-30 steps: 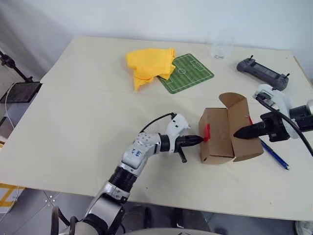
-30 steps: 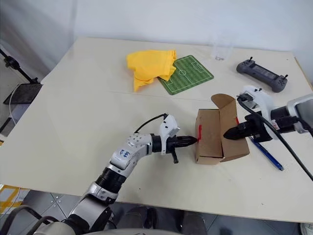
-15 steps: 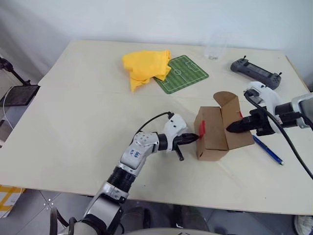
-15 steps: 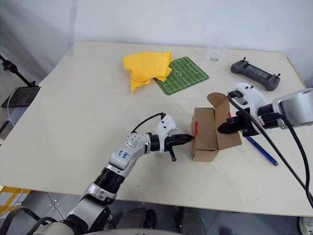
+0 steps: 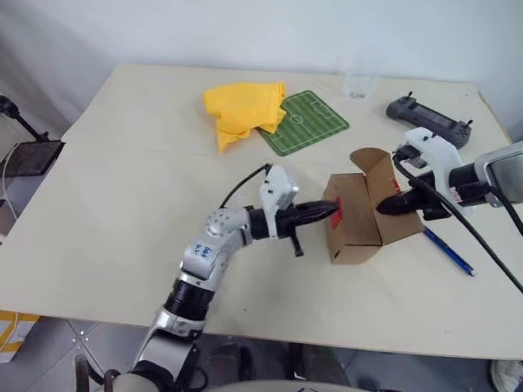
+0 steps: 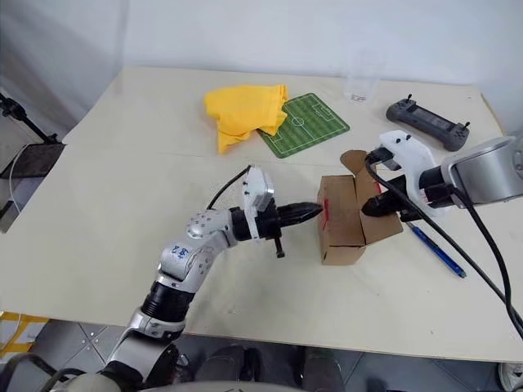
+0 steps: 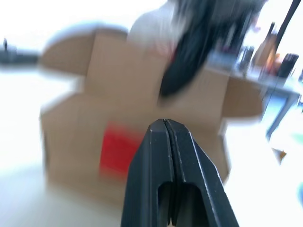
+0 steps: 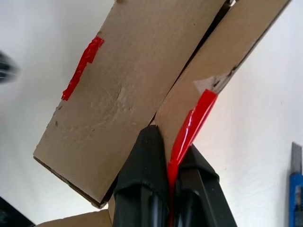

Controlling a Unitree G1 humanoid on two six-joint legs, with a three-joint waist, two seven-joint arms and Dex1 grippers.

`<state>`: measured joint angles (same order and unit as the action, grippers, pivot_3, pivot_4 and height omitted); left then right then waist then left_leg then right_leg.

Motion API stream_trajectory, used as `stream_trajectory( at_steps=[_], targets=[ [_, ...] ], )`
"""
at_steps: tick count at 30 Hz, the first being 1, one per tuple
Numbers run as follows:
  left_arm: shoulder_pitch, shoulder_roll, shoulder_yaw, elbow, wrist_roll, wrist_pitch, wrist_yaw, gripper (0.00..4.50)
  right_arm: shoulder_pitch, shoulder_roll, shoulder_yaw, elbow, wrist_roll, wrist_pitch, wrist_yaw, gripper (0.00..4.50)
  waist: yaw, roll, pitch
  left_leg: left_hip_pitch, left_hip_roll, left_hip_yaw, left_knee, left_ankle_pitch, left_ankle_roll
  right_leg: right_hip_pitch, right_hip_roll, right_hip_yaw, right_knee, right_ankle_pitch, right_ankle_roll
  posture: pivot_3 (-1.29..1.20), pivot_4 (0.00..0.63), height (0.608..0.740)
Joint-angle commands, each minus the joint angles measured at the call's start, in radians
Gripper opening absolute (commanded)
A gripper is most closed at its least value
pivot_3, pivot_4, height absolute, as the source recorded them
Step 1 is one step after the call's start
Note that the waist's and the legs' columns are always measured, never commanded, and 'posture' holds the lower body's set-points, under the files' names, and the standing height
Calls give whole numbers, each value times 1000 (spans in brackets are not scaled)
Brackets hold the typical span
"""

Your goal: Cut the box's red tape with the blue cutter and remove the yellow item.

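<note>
1. Cream tabletop (image 5: 122, 196) fills the field of view; its near-left half is bare and gives wide room, and a white wall lies behind the far edge.
2. The box (image 5: 353, 224) sits right of centre, well in from the near edge. Its flap lid (image 5: 391, 200) stands open and tilted toward the right.
3. The red tape (image 5: 337, 214) shows as a patch on the box's left face. A second strip of it (image 8: 189, 130) hangs from the lid flap's edge.
4. The left gripper (image 5: 331, 210) points level toward the right, fingers pressed together and holding nothing, with its tip just at the red patch; actual contact cannot be told.
5. The right gripper (image 8: 169, 156) reaches down at the lid flap from the right, fingers pinching the flap edge with the red strip caught between them.
6. The blue cutter (image 5: 448, 251) lies flat on the table just right of the box, apart from both grippers, with open table beyond it toward the right edge.
7. The box's inside is hidden by the flap and the gripper; the yellow item cannot be told.
8. Far side: yellow cloth (image 5: 243, 107), touching it a green football-pitch mat (image 5: 306, 122), a clear glass (image 5: 359, 76) near the far edge, and a grey handheld controller (image 5: 428, 118) near the far-right corner.
</note>
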<state>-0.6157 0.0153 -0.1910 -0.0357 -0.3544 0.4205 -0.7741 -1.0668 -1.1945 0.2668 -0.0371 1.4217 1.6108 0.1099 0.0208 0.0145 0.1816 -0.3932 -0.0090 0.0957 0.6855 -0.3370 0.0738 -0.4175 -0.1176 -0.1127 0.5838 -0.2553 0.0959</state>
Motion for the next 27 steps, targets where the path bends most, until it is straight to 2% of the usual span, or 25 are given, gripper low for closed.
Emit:
stream_trajectory(
  at_steps=[1, 7, 10, 22, 27],
  targets=[
    [-45, -29, -25, -5, 9, -52, 11, 0, 8, -2, -9, -22, -27, 4, -37, 24, 2, 0, 0, 0, 0, 0, 0, 0, 0, 0, 0, 0, 0, 0, 0, 0, 150, 740],
    [-131, -35, -138, 161, 149, -190, -3, 0, 22, 9, -22, -35, -3, 4, -62, 24, 4, 0, 0, 0, 0, 1, 0, 1, 0, 0, 0, -1, 0, 0, 0, 0, 150, 740],
    [-149, -42, -146, 215, 177, -214, 16, 0, 24, 9, -28, -40, 14, 4, -78, 24, 3, 0, 0, 0, 0, 1, 0, 1, 0, 0, 0, -1, 1, 0, 0, 0, 150, 740],
    [-139, -22, -195, 291, 260, -182, 15, 0, 52, -87, -36, -76, 42, 4, -66, 24, 7, 0, 0, 0, 0, 0, 0, 0, 2, 0, 0, -1, -1, 0, 0, 0, 150, 740],
    [-128, 34, -229, 297, 300, -144, -8, 0, 96, -167, -46, -90, -17, 4, -3, 24, 9, 0, 0, -1, 0, 0, 0, -2, 2, 0, 0, -2, -2, 0, 0, 0, 150, 740]
  ],
)
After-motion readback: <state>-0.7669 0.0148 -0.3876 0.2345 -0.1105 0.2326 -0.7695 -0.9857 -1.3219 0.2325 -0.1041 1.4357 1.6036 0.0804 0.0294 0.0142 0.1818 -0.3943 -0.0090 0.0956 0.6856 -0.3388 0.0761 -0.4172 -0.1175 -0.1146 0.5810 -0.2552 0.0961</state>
